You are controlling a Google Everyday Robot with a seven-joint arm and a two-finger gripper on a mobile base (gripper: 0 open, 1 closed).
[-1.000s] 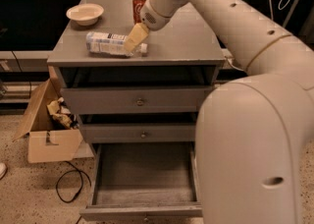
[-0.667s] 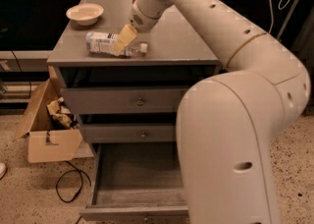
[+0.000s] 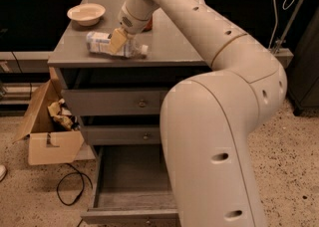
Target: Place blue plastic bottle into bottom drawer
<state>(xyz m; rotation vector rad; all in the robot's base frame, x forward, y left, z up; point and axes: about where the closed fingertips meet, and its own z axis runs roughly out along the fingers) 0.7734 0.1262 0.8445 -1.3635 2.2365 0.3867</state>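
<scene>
Here we have the gripper (image 3: 117,42) down on the blue plastic bottle (image 3: 98,42), which lies on its side on the cabinet top (image 3: 172,47), near the front edge, with its white cap pointing right. Whether the gripper has closed on it or only straddles it, we cannot tell. To pick it up well, we judge we should take the bottle around its middle, squeeze gently because thin plastic gives, and lift straight up before swinging out past the edge. The bottom drawer (image 3: 124,186) stands pulled out below, so we should lower the bottle into it rather than drop it.
</scene>
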